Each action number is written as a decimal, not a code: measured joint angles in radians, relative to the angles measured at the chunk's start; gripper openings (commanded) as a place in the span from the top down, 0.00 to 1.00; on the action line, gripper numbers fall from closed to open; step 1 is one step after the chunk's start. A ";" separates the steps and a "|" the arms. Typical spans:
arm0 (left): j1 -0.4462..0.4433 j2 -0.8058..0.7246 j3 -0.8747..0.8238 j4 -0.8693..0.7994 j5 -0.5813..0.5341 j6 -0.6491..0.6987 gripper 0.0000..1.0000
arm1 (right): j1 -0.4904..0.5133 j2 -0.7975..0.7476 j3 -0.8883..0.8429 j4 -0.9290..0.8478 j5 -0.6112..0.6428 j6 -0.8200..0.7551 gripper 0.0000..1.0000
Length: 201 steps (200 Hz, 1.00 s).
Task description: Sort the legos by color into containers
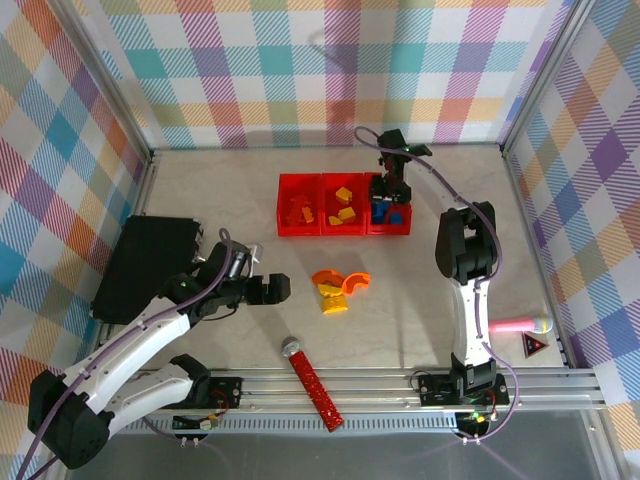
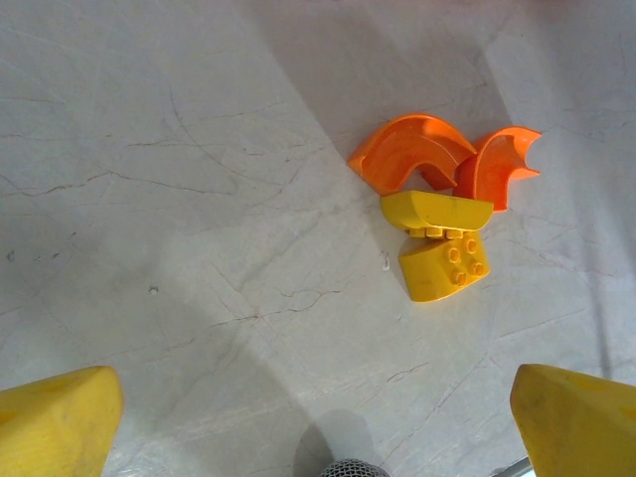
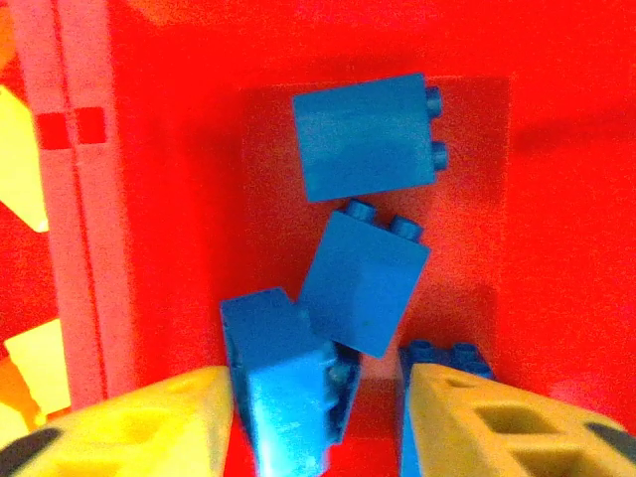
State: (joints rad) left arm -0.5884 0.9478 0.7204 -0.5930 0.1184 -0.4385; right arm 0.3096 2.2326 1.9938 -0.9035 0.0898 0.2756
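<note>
On veined tabletop (image 2: 199, 149): 2 orange arches (image 2: 417, 159), 2 studded yellow bricks (image 2: 442, 270).

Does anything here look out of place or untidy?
Yes. Two orange arches and two yellow bricks lie loose in a mixed cluster on the table, outside the containers. In the rightmost one, the blue bricks lie tumbled at different angles.

Three translucent red rectangular plastic bins (image 1: 345, 232) stand joined in a row at the far side. The right one holds four blue plastic bricks (image 3: 365, 136), the middle three yellow plastic bricks (image 1: 347, 214); the left one's orange pieces (image 1: 300, 212) blur beyond counting. Nearer lie two curved orange arches (image 2: 415, 151), two loose yellow bricks (image 2: 445, 268), one red glittery microphone (image 1: 315, 385) and one black case (image 1: 145, 262).
</note>
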 measured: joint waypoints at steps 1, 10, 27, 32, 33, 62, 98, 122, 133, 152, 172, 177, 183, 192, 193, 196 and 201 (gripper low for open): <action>0.000 0.000 0.000 0.000 0.000 0.000 0.00 | 0.000 0.000 0.000 0.000 0.000 0.000 0.42; -0.004 0.005 0.000 0.002 0.000 -0.002 0.00 | -0.002 0.000 0.000 -0.002 0.001 -0.004 0.39; -0.011 0.014 0.000 0.004 -0.004 -0.004 0.00 | -0.004 0.000 0.000 -0.007 0.004 -0.004 0.36; -0.014 0.017 0.000 0.006 -0.005 -0.006 0.00 | -0.004 0.000 0.000 -0.008 0.004 -0.004 0.36; -0.014 0.017 0.000 0.006 -0.005 -0.006 0.00 | -0.004 0.000 0.000 -0.008 0.004 -0.004 0.36; -0.035 0.028 0.000 0.020 -0.010 -0.010 0.00 | -0.004 -0.001 0.004 -0.018 0.007 -0.005 0.34; -0.060 0.029 0.000 0.020 -0.036 -0.021 0.00 | -0.003 -0.044 0.011 -0.053 -0.002 -0.005 0.33; -0.071 0.042 0.008 0.017 -0.057 -0.040 0.00 | -0.003 -0.126 0.011 -0.074 -0.025 -0.004 0.33; -0.076 0.054 0.019 0.013 -0.066 -0.047 0.00 | -0.002 -0.170 0.011 -0.083 -0.039 -0.004 0.33; -0.092 0.077 0.045 0.005 -0.079 -0.056 0.00 | 0.000 -0.271 -0.023 -0.080 -0.064 -0.003 0.33; -0.127 0.109 0.078 -0.008 -0.092 -0.070 0.00 | 0.010 -0.387 -0.114 -0.072 -0.089 0.000 0.33; -0.137 0.120 0.086 -0.010 -0.095 -0.075 0.00 | 0.014 -0.416 -0.143 -0.071 -0.095 0.003 0.33; -0.145 0.135 0.097 -0.014 -0.096 -0.085 0.00 | 0.019 -0.450 -0.183 -0.064 -0.103 0.006 0.33; -0.158 0.162 0.114 -0.018 -0.100 -0.104 0.00 | 0.027 -0.507 -0.262 -0.043 -0.116 0.016 0.33; -0.159 0.166 0.116 -0.020 -0.101 -0.106 0.00 | 0.028 -0.515 -0.276 -0.040 -0.119 0.016 0.33; -0.161 0.174 0.120 -0.020 -0.102 -0.112 0.00 | 0.030 -0.533 -0.303 -0.038 -0.119 0.021 0.33; -0.166 0.191 0.128 -0.026 -0.106 -0.124 0.00 | 0.034 -0.560 -0.347 -0.026 -0.126 0.027 0.33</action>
State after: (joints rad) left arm -0.7547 1.1389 0.8486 -0.6189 0.0124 -0.5629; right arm 0.3435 1.6726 1.6466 -0.9291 -0.0364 0.3023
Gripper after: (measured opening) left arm 0.997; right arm 0.671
